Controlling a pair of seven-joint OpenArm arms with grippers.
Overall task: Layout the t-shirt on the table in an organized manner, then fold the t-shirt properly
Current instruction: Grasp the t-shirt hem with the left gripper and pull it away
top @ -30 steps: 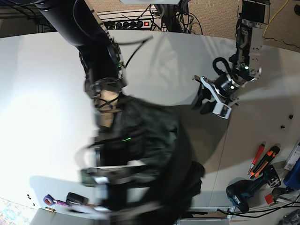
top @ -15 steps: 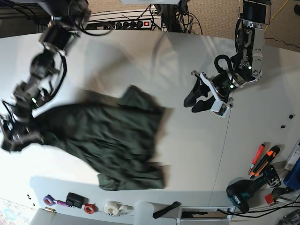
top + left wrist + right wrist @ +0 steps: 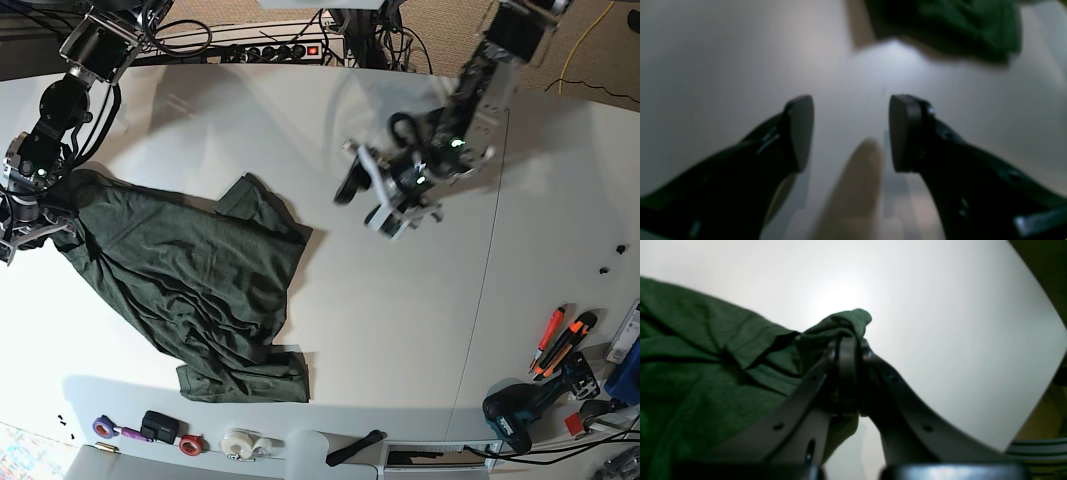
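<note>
Base view: a dark green t-shirt (image 3: 200, 265) lies on a white tabletop (image 3: 400, 340), spread but creased, its far-left corner pinched in the closed right gripper (image 3: 50, 236). The left gripper (image 3: 368, 205), blurred and empty, stands apart from the cloth, beyond its right-hand edge. The step seems to be spreading the shirt before folding; doing it well likely means keeping the far-left corner anchored while the left gripper takes the nearest loose edge, then drawing gently outward so that the creases flatten without twisting the thin fabric. Left wrist view: two dark fingertips stand wide apart over bare tabletop, with the shirt's edge at the top; they should come low and level before closing, to catch cloth cleanly. Right wrist view: fingers clamp a bunched fold that pokes up between them; a hard pull there could skew the shirt, so tension should stay light.
</note>
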